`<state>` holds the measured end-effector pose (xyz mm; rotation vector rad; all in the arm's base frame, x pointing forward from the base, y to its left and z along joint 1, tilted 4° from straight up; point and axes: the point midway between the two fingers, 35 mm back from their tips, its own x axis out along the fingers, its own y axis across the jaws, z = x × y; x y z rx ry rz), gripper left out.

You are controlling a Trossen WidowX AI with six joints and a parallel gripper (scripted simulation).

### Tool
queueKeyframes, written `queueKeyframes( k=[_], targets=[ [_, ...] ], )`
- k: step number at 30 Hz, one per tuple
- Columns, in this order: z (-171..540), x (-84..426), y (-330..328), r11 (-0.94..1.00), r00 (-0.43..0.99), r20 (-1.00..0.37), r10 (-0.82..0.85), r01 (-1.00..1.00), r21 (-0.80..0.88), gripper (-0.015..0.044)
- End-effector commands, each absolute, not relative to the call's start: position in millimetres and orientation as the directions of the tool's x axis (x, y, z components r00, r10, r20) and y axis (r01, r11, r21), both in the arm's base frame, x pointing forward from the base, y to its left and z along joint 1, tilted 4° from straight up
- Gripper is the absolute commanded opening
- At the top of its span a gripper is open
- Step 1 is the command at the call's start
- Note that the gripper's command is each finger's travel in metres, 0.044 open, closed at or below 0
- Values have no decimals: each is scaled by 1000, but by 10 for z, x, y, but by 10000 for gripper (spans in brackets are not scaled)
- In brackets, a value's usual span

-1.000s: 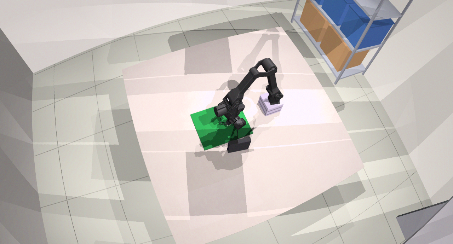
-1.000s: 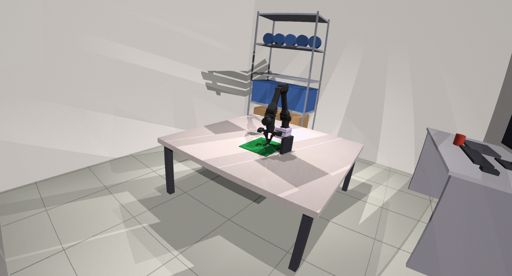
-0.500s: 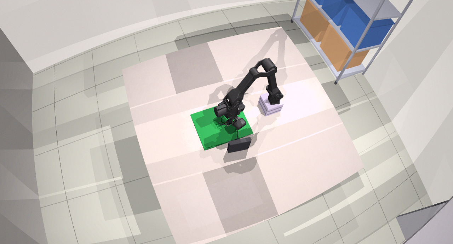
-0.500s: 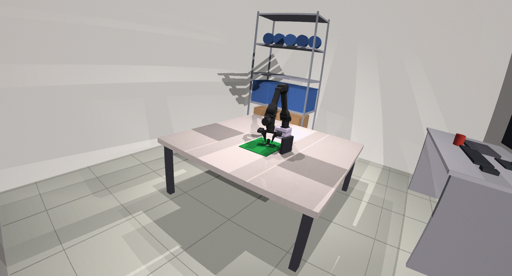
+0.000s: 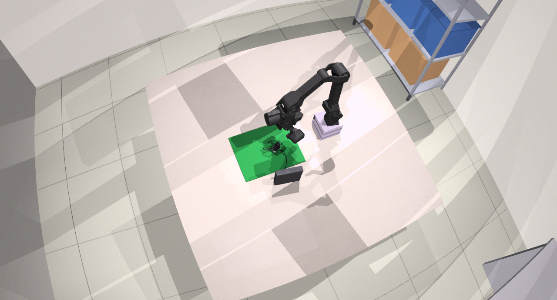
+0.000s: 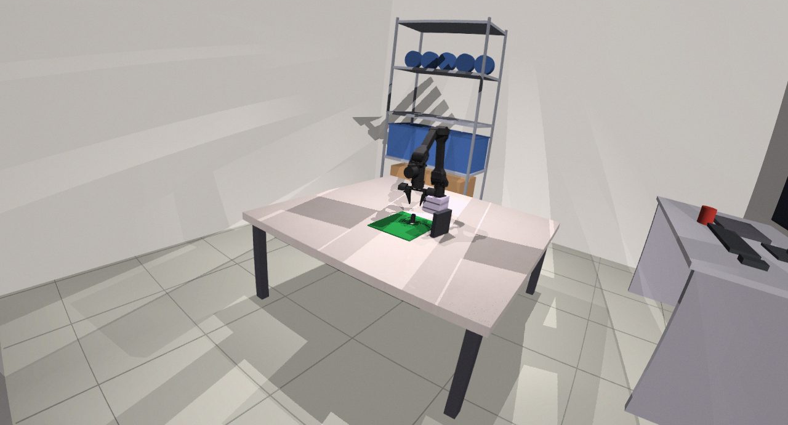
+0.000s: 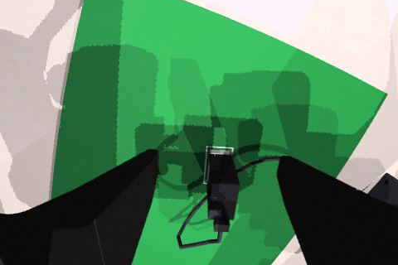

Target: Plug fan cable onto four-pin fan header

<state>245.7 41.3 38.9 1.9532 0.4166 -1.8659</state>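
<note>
The black plug (image 5: 276, 146) (image 6: 412, 218) (image 7: 223, 192) stands upright on the green board (image 5: 243, 161) (image 6: 394, 229) (image 7: 228, 50), over the pale four-pin header (image 7: 220, 151). A thin pale strip of the header shows at the plug's far edge, inside a white outline (image 7: 206, 166). How deep the plug sits is hidden. The thin black cable (image 5: 286, 160) (image 7: 257, 163) loops around the plug. My gripper (image 6: 415, 203) (image 7: 219, 162) is open and empty above the plug. Its fingers stand apart on both sides in the wrist view, with gaps to the plug, and touch nothing visible.
A dark upright slab (image 5: 288, 175) (image 6: 441, 223) stands at the board's edge, where the cable leads. The arm's pale block base (image 5: 327, 128) (image 6: 436, 203) is beside the board. A shelf rack (image 5: 432, 61) (image 6: 473, 141) stands beyond the table (image 5: 218, 220) (image 6: 341, 246).
</note>
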Motion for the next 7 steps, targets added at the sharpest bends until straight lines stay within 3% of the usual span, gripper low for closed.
queueKeyframes(
  k=[1,7],
  targets=[
    [364,2079,174,-873,52,-996,-67,481,84,260],
    [309,1790,31,-873,50,-996,-68,481,84,260]
  ],
)
